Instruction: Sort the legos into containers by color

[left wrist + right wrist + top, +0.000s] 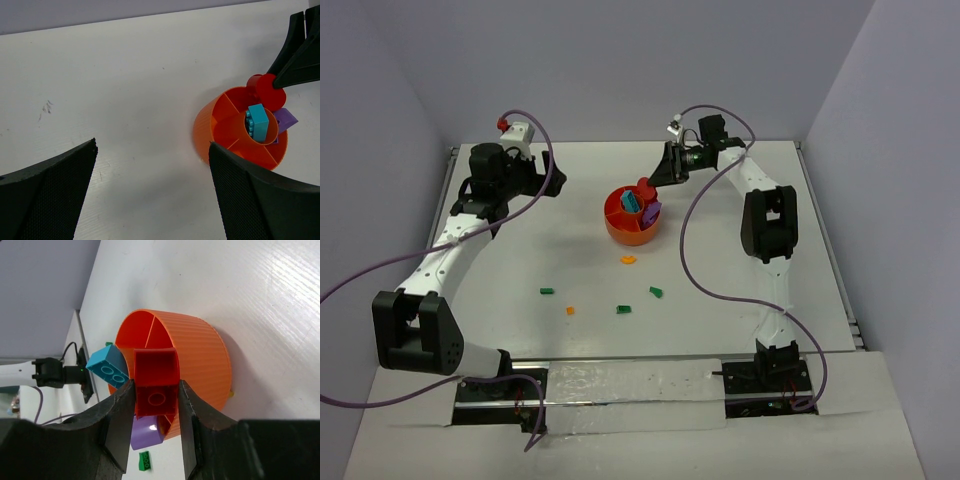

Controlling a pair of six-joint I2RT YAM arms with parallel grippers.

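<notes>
White arms [440, 262], black joints [772, 225], purple cables [684, 245]

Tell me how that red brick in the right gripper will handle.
Probably stiff: the red brick shows square edges in the right gripper. Likely light, being small and hollow. Its glossy sides might slip; its rounded side could roll.

"What covers the bowl [205, 130], lower right of the left wrist view?"
"A finger [260, 200] of the left end effector [152, 145] hides its near rim."
"The green bricks [624, 309] on the desk [520, 250], from above?"
"Too small to tell shape."
</notes>
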